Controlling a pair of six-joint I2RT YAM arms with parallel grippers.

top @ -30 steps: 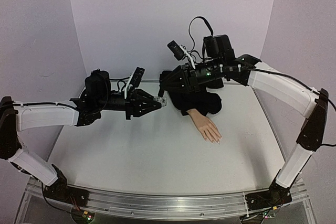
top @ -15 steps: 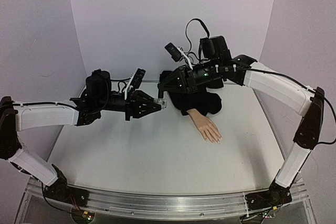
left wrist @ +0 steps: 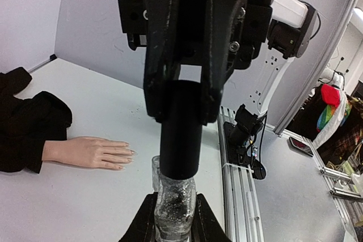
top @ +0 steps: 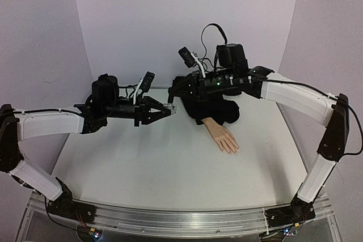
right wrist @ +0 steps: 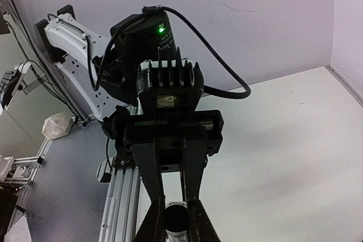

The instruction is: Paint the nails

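Surface: a white table point(top: 142, 168), matt, bounded at 6 o'clock by an aluminium rail point(top: 181, 219) to which both arm bases are bolted. Room: pale lavender walls point(top: 142, 21) are set along 9, 12 and 3 o'clock; past the table edge, metal framing and a bright multicoloured cloth point(left wrist: 334, 106) are seen from the left wrist view. Item: a peach mannequin hand point(top: 225, 138), laid flat at about 2 o'clock of the table's centre, with its fingers pointed toward 5 o'clock. The nails point(top: 233, 151) are found at the fingertips, pale and glossy, lying in open view on the table. The wrist is wrapped in a crumpled black sleeve point(top: 218, 109), bunched toward 12 o'clock and overhung by the right arm's wrist. Item: a clear glass bottle point(left wrist: 173, 205), held off the table at about 12 o'clock, well apart from the nails. It is pinched at its body by the left gripper point(left wrist: 173, 219). Its black cap point(left wrist: 181, 140) is clamped by the right gripper point(right wrist: 176, 219), the two grippers being met nose to nose.
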